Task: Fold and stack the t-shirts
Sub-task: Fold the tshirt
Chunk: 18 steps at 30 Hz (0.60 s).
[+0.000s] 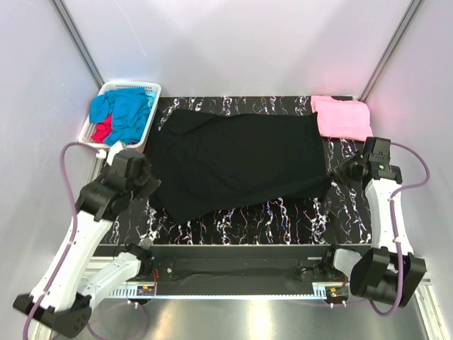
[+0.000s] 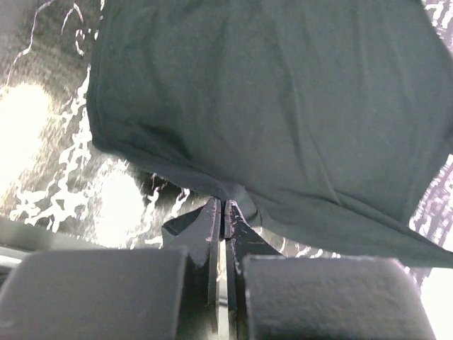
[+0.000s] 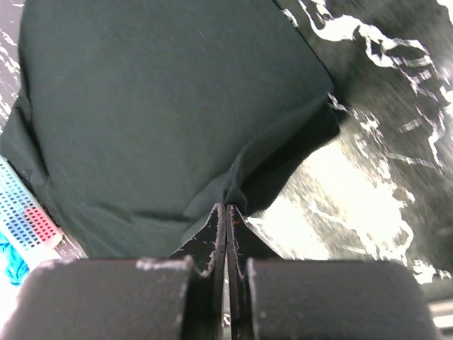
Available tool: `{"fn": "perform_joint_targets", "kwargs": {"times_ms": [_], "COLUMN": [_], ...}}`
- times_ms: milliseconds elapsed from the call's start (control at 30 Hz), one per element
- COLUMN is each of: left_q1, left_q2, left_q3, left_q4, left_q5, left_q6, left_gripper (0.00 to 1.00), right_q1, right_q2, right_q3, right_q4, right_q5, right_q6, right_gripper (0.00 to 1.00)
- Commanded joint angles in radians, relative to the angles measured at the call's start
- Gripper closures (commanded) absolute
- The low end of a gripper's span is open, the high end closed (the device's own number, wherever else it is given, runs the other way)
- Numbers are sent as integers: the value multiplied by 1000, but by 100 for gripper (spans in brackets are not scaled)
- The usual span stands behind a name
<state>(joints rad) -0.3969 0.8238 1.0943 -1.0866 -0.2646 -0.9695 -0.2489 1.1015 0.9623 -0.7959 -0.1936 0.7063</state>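
A large black t-shirt [image 1: 237, 163] lies spread over the middle of the black marbled table [image 1: 283, 216]. My left gripper [image 2: 224, 205] is shut on its left edge [image 2: 233, 190]; in the top view that gripper [image 1: 152, 185] sits at the shirt's left side. My right gripper [image 3: 226, 207] is shut on the shirt's right edge [image 3: 237, 185], and shows in the top view [image 1: 338, 172] at the shirt's right side. A folded pink t-shirt [image 1: 342, 117] lies at the back right corner. Bright blue [image 1: 126, 110] and red [image 1: 103, 131] t-shirts are bunched in the basket.
A white slotted plastic basket [image 1: 152, 88] stands at the back left corner beside the table; its wall also shows in the right wrist view [image 3: 28, 216]. Grey walls enclose the back and sides. A metal rail runs along the near edge [image 1: 233, 283].
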Motion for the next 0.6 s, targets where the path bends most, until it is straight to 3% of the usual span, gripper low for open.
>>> {"fn": "perform_joint_targets", "kwargs": {"times_ms": [0,267,567], "left_q1": [4,4,9], "left_q2": [70,225,245], "left_q3": [81,167,226], "left_q4": [109,128,139], "left_q5": [-65,-169,-260], "left_q6": [34,22,8], "left_gripper": [100,100,100], "right_q1": [-3,-1,-1], "right_q2": [44,178,284], "right_q3": [56,67,75], "right_q4": [86,185,291], "right_q5": [-40,-78,-130], "right_q6": [-37,-31,-56], "right_gripper": [100,100,100]}}
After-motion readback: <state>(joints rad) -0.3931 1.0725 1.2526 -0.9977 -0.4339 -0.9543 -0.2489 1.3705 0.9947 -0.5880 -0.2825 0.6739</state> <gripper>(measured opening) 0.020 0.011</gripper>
